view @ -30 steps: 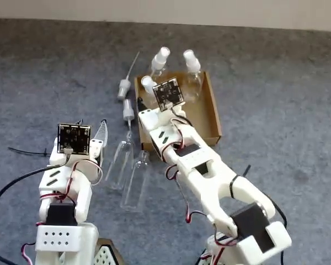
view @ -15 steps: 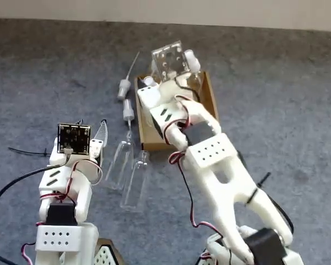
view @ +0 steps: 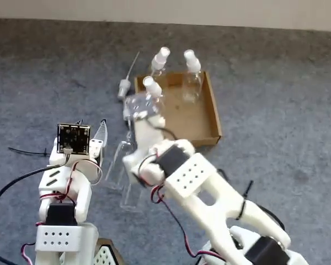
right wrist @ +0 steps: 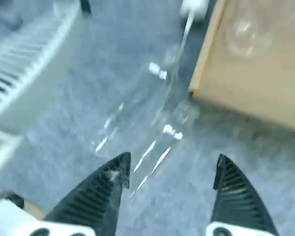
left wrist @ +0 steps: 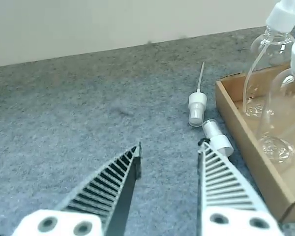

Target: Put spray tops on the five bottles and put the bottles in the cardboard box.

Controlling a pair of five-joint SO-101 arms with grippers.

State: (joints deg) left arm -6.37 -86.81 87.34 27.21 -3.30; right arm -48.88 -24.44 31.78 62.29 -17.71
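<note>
Three clear bottles with white spray tops (view: 150, 85) stand in the cardboard box (view: 201, 118), also seen from the left wrist (left wrist: 285, 113). Two clear bottles without tops (view: 120, 160) lie on the carpet just left of the box's near corner. Two loose spray tops (left wrist: 197, 105) lie beside the box's left wall. My right gripper (right wrist: 172, 160) hangs open above the two lying bottles (right wrist: 157, 142), holding nothing. My left gripper (left wrist: 169, 147) is open and empty, low over the carpet, left of the lying bottles and short of the loose spray tops.
Grey carpet covers the table. The left gripper's ribbed finger (right wrist: 29, 83) lies close beside the lying bottles in the right wrist view. The right arm (view: 182, 171) stretches over the ground near the box's front. A black cable (view: 22, 150) trails at the far left.
The right arm swung away from the box, back and to the left, and now hangs over the two lying bottles. The left arm has stayed still.
</note>
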